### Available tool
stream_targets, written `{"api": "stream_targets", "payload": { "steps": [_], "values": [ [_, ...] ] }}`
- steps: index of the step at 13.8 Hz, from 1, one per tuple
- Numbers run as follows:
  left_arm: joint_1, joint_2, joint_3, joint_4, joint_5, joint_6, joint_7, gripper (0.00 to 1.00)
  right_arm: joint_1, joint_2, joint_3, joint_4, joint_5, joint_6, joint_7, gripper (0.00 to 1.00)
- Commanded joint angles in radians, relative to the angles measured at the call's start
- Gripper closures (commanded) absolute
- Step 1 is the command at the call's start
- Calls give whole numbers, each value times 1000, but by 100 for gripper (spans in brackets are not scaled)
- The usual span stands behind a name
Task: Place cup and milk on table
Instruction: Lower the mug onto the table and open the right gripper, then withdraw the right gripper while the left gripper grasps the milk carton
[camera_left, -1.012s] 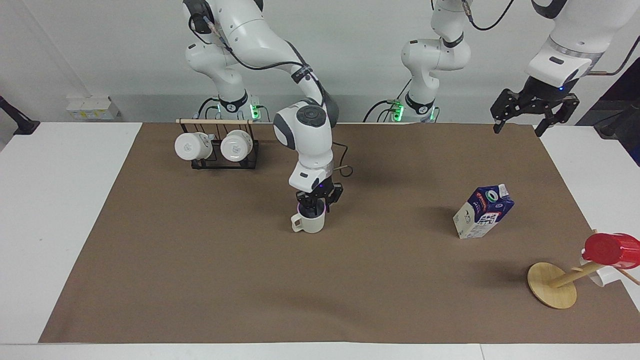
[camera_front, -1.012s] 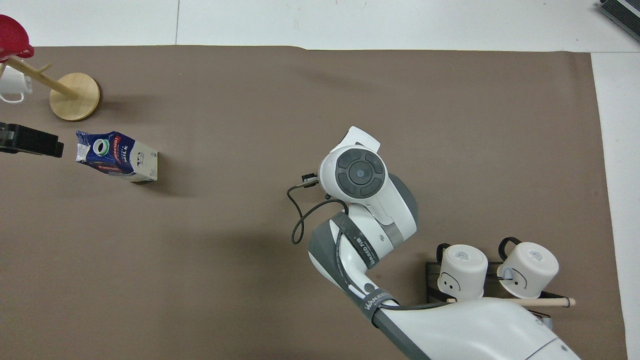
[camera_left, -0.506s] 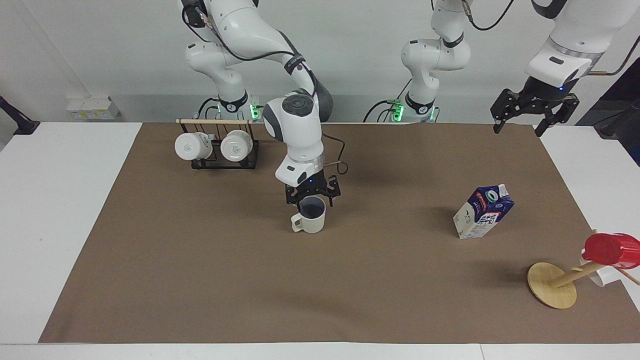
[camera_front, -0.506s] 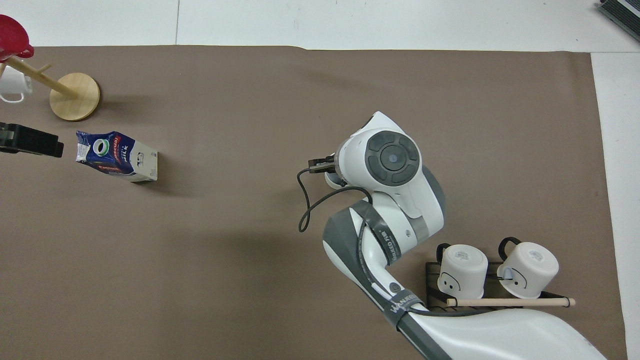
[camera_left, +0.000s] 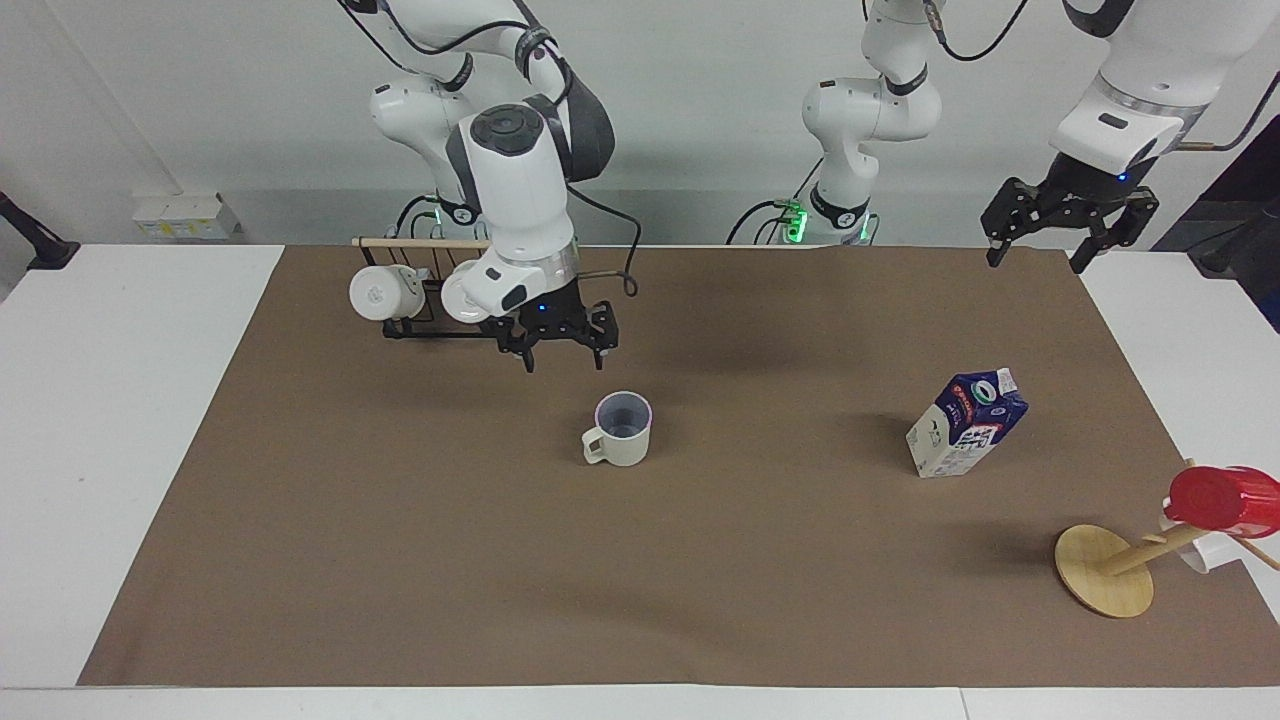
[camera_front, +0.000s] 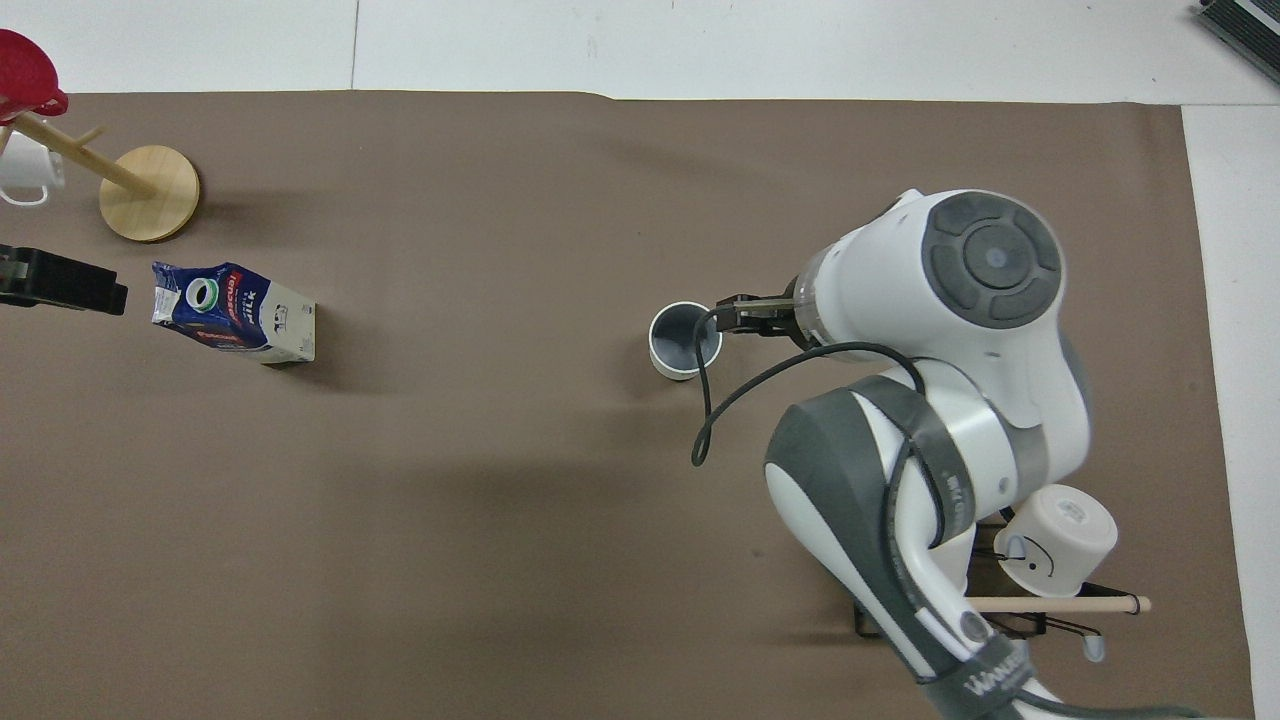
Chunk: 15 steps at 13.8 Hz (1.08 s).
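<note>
Cup: upright on the brown sheet, near the middle of the table, a little toward the right arm's end. Handle points toward the right arm's end. Inside pale and bare; nothing in it. Nothing touches it.

Milk: carton standing on the sheet toward the left arm's end, upright, green-ringed cap up. Well apart from the cup. Free of both grippers.

Right gripper: raised over the sheet between the cup and the rack, fingers spread wide, holding nothing.

Left gripper: waiting in the air over the table's corner at the robots' edge, left arm's end. Fingers spread wide, empty.

Rack: dark wire frame with a wooden rod, near the robots' edge toward the right arm's end. Holds two white mugs lying on their sides, printed bases outward; one partly hidden by the right arm.

Stand: round wooden base with an upright post, at the corner away from the robots, left arm's end. Carries a red cup; a white mug hangs just beside it.
</note>
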Motion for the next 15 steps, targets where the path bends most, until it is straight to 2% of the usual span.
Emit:
{"api": "stream_targets", "payload": {
  "steps": [1,8,12,15],
  "values": [
    [-10,-26,15,-26,-12,-3,3,0,-65,-65,4,-17,-5,-50,-1,0],
    [3,-25,21,-26,-12,40,17,0,-165,-191,-13,32,-6,-231,-52,0],
    [12,-8,21,-37,-12,100,20,0,-205,-194,-19,142,-25,-384,-119,0],
    [10,3,21,-106,-12,182,18,0,-228,-209,-49,219,-25,-480,-165,0]
  ]
}}
